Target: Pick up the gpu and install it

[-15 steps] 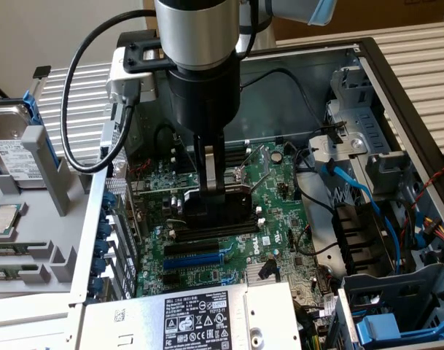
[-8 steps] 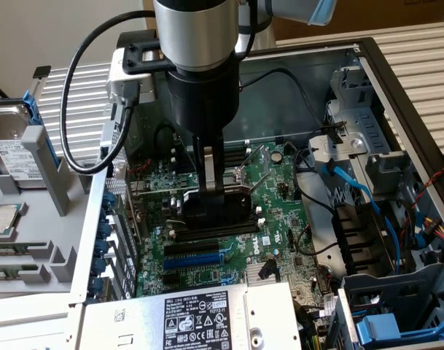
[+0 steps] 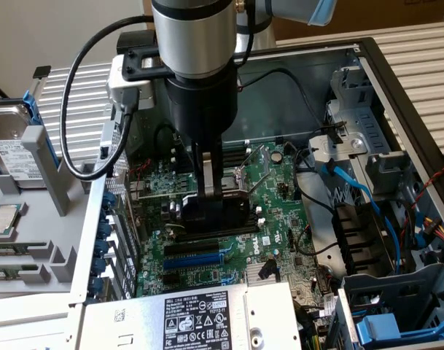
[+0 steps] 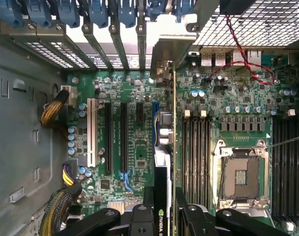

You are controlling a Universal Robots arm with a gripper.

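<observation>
Gpu (image 3: 232,217) (image 4: 162,196) stands on edge inside the open computer case (image 3: 396,87), clamped between the jaws, which close on its two faces from above. The arm (image 3: 196,44) reaches straight down into the case, with the card hanging at its lower end, close over the large green motherboard (image 3: 280,189) (image 4: 139,123). In the wrist view the card is seen edge-on: the black cooler sits on one side, the thin green board on the other, and the silver bracket (image 4: 166,49) at its far end lies up against the row of rear slot openings with blue latches (image 4: 97,12). The card lines up along the expansion slots (image 4: 115,137), between them and the memory slots (image 4: 196,147); the bare processor socket (image 4: 240,172) lies beyond those. Whether its lower edge is already seated in a slot cannot be told. A power supply (image 3: 200,317) lies in the near part of the case, and a hard drive (image 3: 10,146) rests outside it at the exterior view's left.
</observation>
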